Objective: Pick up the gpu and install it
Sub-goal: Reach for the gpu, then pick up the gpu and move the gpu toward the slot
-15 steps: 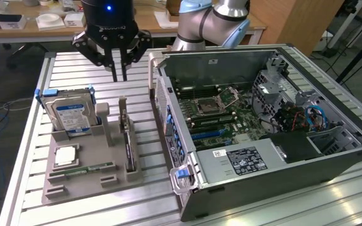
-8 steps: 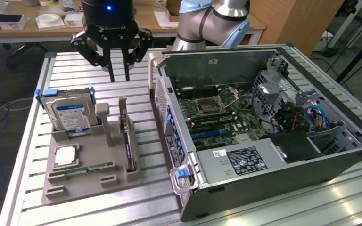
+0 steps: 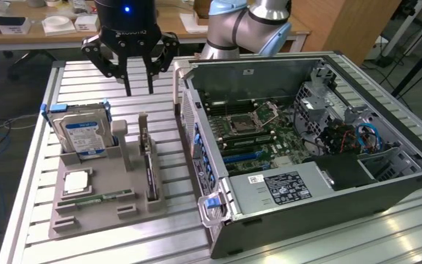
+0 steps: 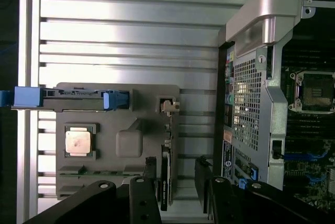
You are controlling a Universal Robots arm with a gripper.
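The gpu [image 3: 149, 165] stands on edge in a slot of the grey parts holder [image 3: 123, 212], a thin card seen edge-on with its metal bracket end up at the far side. My gripper [image 3: 139, 88] hangs open above the slatted table, over the holder's right side and well above the card, with nothing between its fingers. In the wrist view the gpu [image 4: 166, 174] runs as a dark strip close beside one of the two black fingers [image 4: 151, 182], inside the gap of the gripper [image 4: 176, 185].
The holder also carries a hard drive [image 3: 85, 135] in a blue caddy, a processor [image 3: 77, 183] and a memory stick [image 3: 97, 197]. The open computer case [image 3: 306, 137] lies at the exterior view's right, motherboard [image 3: 259, 135] exposed. The case's rear panel [image 4: 251, 98] stands near the holder.
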